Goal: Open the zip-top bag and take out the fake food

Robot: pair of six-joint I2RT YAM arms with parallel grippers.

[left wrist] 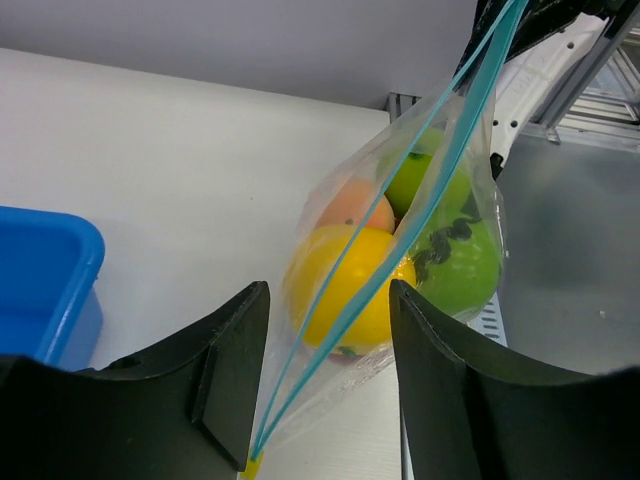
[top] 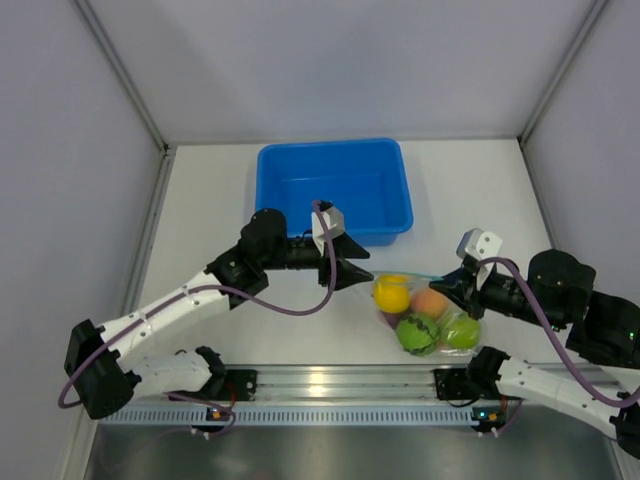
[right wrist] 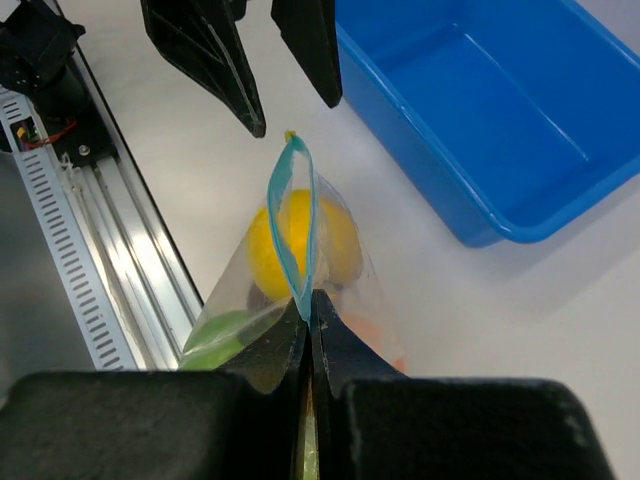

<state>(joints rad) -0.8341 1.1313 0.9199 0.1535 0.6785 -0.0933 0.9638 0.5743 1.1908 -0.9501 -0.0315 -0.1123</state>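
Observation:
The zip-top bag (top: pixel 432 322) hangs in the air near the front edge, full of fake food: a yellow fruit (top: pixel 391 294), a peach one (top: pixel 430 302), a striped green one (top: pixel 416 333) and a lime one (top: pixel 462 331). My right gripper (right wrist: pixel 308 300) is shut on one end of the teal zipper strip (right wrist: pixel 292 225), whose two tracks are parted into a narrow loop. My left gripper (left wrist: pixel 328 300) stands open at the bag's other end. The strip (left wrist: pixel 400 250) runs between its fingers without touching them, and a small yellow slider (left wrist: pixel 250 462) sits low between them.
A blue tub (top: pixel 333 190) stands behind the bag, close to the left gripper (top: pixel 362 268). The aluminium rail (top: pixel 340 382) with both arm bases runs along the near edge, just in front of the bag. Grey walls close in the table on three sides.

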